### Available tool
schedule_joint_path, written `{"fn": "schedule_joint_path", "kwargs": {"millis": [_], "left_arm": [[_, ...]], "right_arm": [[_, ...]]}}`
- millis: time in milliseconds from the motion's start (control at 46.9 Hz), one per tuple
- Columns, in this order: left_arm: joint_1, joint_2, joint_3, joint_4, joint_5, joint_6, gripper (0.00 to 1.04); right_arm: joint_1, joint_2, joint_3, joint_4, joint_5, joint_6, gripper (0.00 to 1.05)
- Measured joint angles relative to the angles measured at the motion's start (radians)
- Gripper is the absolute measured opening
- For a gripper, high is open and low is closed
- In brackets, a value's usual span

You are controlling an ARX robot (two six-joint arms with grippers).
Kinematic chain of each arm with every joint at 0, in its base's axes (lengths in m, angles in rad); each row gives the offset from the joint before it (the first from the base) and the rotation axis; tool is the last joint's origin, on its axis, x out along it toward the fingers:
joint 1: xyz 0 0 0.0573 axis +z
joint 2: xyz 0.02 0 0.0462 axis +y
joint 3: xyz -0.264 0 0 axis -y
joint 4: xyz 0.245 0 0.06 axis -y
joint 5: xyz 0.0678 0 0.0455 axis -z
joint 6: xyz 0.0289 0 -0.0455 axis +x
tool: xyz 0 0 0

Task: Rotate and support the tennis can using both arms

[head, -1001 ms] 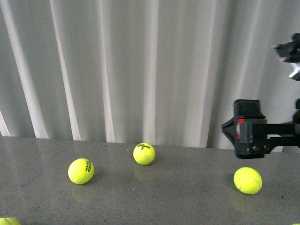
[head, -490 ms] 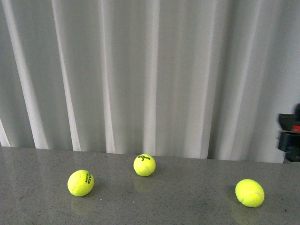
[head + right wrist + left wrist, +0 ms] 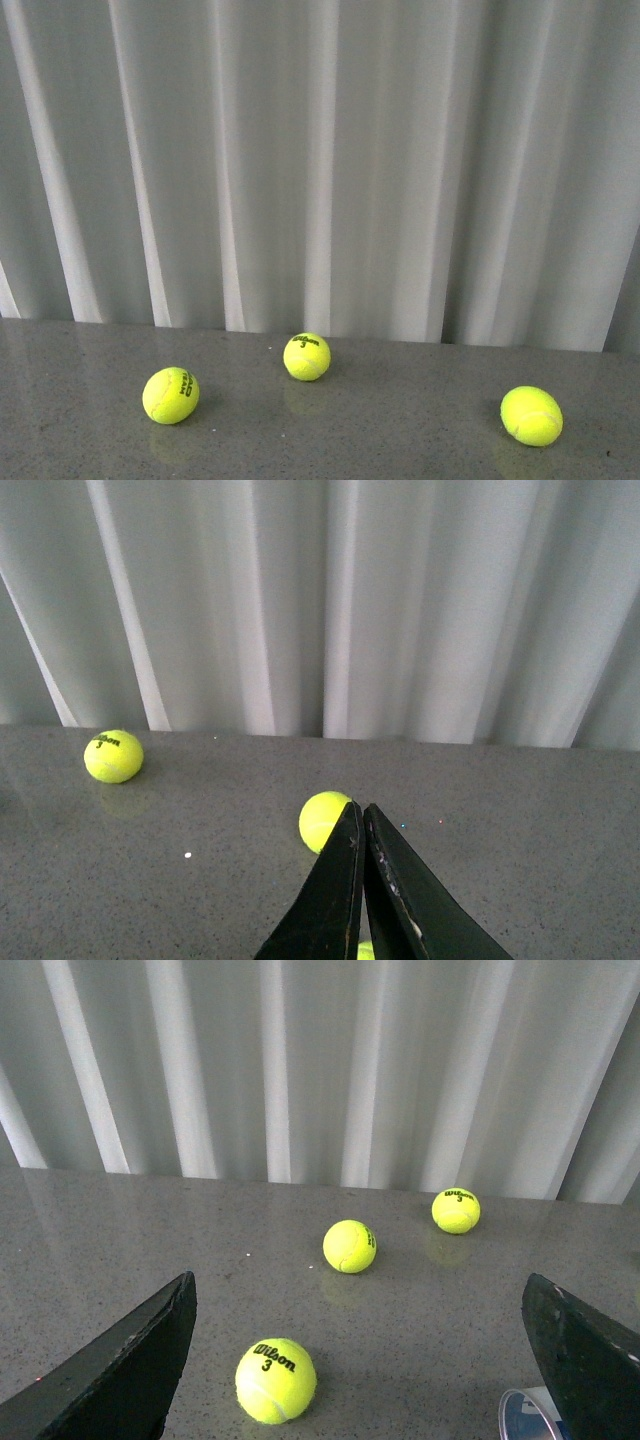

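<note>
Tennis can (image 3: pixel 528 1412): only a clear rim sliver shows, just beside one finger of the left gripper (image 3: pixel 357 1295). Long axis and heading: cannot tell. Left gripper spread wide, empty. Right gripper (image 3: pixel 359 810) pinched closed. Grey speckled table (image 3: pixel 400 440), scattered yellow balls (image 3: pixel 171 395), white pleated curtain (image 3: pixel 320 150) behind.

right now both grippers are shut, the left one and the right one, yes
Not quite. The left gripper is open: the left wrist view shows its jaws standing wide apart. The right gripper is shut, as you say, with its jaws pressed together in the right wrist view.
</note>
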Motion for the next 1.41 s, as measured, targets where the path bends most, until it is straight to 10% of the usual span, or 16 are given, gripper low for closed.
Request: {"fn": "schedule_joint_path", "kwargs": {"millis": [1406], "left_arm": [[0.0,0.0,0.0,0.0,0.0,0.0,0.98]], "right_arm": [[-0.103,-0.769,-0.129,-0.619,-0.104,0.0,0.03]]}}
